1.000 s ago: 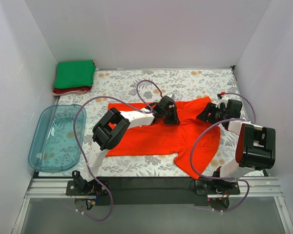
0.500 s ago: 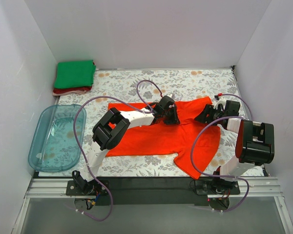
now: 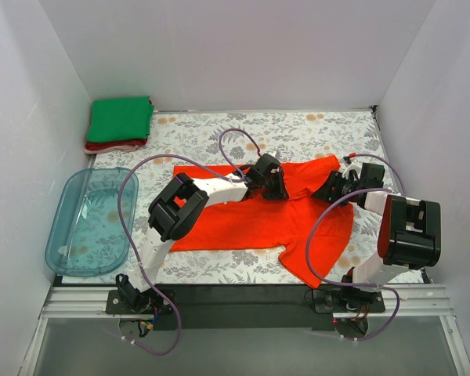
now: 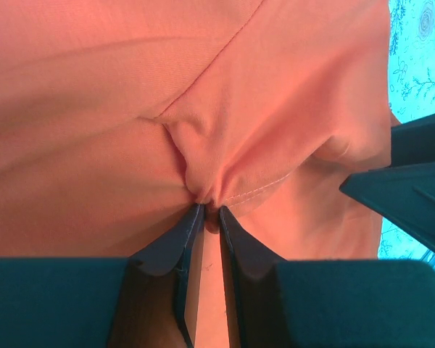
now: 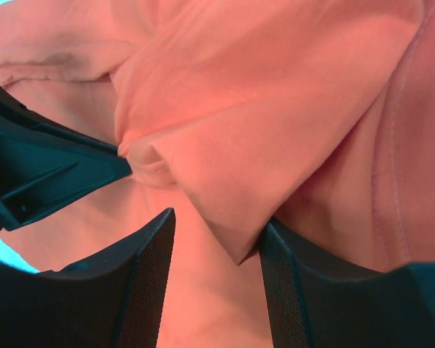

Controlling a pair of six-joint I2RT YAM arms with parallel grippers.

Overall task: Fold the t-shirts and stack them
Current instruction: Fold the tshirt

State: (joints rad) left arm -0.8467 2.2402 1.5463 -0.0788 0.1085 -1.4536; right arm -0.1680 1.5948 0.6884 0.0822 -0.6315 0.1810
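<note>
My left end effector (image 4: 206,212) was nearly shut, pinching a pucker of the bright orange-red cloth t-shirt (image 3: 243,223) spread mid-way across the floral-patterned counter (image 3: 219,129). My right end effector (image 5: 217,221), at 3 o'clock, stood half open astride a folded corner. A sound grip required seating that corner deep before closing.

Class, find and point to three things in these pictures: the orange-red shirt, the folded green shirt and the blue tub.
orange-red shirt (image 3: 243,227): top view, on its spread-out body.
green shirt (image 3: 120,119): top view, middle of the folded square.
blue tub (image 3: 90,223): top view, on its bare bottom.
</note>
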